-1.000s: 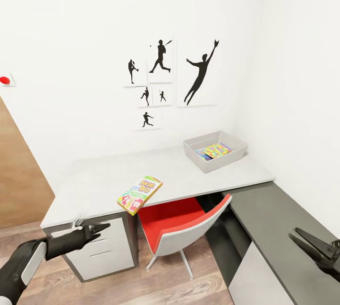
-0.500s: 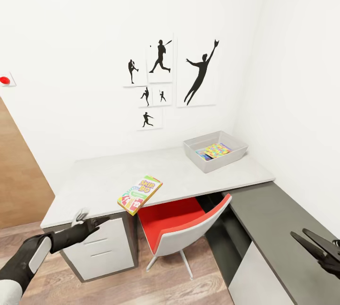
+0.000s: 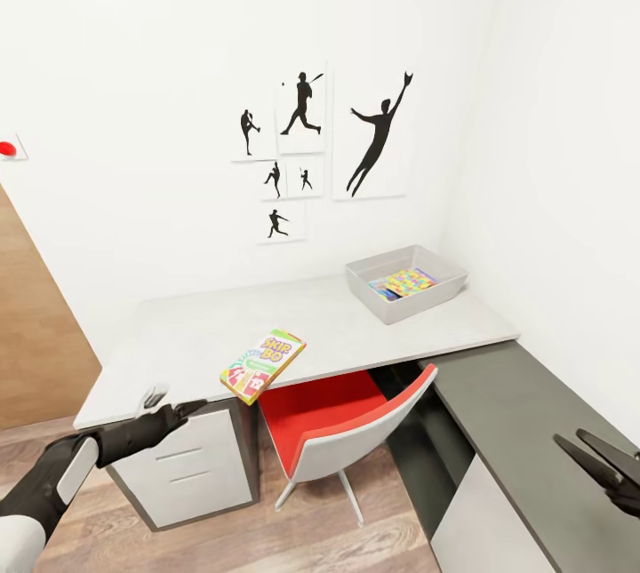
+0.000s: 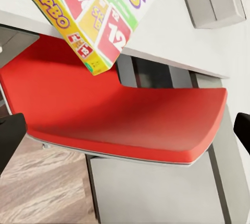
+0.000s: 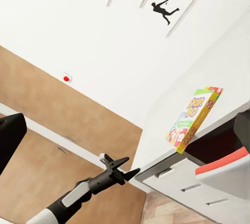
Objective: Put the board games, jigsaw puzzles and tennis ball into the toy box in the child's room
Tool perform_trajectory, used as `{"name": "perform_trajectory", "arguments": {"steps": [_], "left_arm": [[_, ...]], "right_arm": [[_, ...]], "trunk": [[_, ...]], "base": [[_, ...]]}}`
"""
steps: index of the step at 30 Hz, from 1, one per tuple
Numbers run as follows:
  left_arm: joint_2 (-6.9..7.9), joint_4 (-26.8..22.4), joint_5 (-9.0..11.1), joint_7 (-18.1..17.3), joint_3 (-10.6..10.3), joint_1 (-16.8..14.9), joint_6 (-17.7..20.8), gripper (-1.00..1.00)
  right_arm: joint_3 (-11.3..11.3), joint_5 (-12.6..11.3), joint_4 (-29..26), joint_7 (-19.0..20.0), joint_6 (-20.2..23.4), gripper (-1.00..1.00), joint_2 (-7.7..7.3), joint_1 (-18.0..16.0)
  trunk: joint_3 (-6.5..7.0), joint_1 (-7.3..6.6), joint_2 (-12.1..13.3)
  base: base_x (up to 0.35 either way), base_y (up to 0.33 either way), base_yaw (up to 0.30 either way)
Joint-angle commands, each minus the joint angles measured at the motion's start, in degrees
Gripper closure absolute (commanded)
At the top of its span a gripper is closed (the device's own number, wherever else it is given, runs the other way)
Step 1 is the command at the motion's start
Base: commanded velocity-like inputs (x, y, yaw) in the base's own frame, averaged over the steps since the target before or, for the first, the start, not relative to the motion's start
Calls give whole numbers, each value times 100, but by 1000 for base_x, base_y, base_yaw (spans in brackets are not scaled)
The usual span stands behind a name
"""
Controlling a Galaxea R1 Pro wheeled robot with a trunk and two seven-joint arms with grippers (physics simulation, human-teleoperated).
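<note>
The green-red-white Skip-Bo board game lies on the table with one corner hanging over the front edge; the left wrist view shows it close up. At the table's far right stands the grey toy box, and a bright multicoloured jigsaw puzzle lies inside it. My left gripper hovers open in front of the table's left end, short of the game. My right gripper is open over the dark side desk. Both hold nothing.
A red-and-white chair is tucked under the table, right below the game. A drawer unit stands under the table's left end. The dark-grey side desk runs along the right wall. Sports-silhouette pictures hang above.
My left gripper has risen slightly toward the table's front edge. My right gripper has drawn back a little to the right. The game and toy box have not moved.
</note>
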Motion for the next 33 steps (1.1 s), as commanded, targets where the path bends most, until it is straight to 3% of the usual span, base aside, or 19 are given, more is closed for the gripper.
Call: {"name": "perform_trajectory", "arguments": {"steps": [1, 4, 17, 25, 33], "left_arm": [[-3, -3, 22, -10, 11, -5, 27, -100], [-10, -11, 28, -12, 22, -6, -8, -100], [-12, -1, 40, -14, 51, -7, -433, -100], [-41, 18, 38, -39, 76, -7, -514, -100], [-55, 421, 37, -59, 77, -7, -887, -100]], "right_arm": [[-4, -6, -3, 8, 16, -100, -2, -1], [-9, -6, -2, 8, -10, -100, -1, 0], [-47, -5, -4, 97, -5, -100, -14, -1], [-394, -6, -4, 555, 38, -100, -31, 6], [-503, -6, -4, 653, -3, -100, 1, 8]], "trunk": [[-10, 3, -9], [-10, 3, -9], [-243, 288, -531], [-387, 464, -852], [-530, 640, -1173]], "base": [[0, 0, 0], [0, 0, 0], [0, 0, 0], [0, 0, 0], [0, 0, 0]]}}
